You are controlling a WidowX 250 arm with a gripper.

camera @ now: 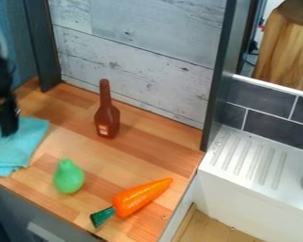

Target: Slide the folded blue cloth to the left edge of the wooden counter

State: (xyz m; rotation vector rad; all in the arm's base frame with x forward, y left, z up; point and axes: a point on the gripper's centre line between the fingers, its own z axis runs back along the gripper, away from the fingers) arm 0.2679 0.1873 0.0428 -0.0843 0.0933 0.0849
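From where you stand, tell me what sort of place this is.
Probably a toy kitchen: a wooden counter holds a plastic-looking orange carrot and green pear, beside a white sink unit with a ridged drainboard.

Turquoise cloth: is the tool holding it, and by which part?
Cannot be told: the tool is over or on the cloth's upper part, but no grip is clear.

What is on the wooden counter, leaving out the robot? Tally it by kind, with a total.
Cloth: 1
Bottle: 1
Pear: 1
Carrot: 1
Total: 4
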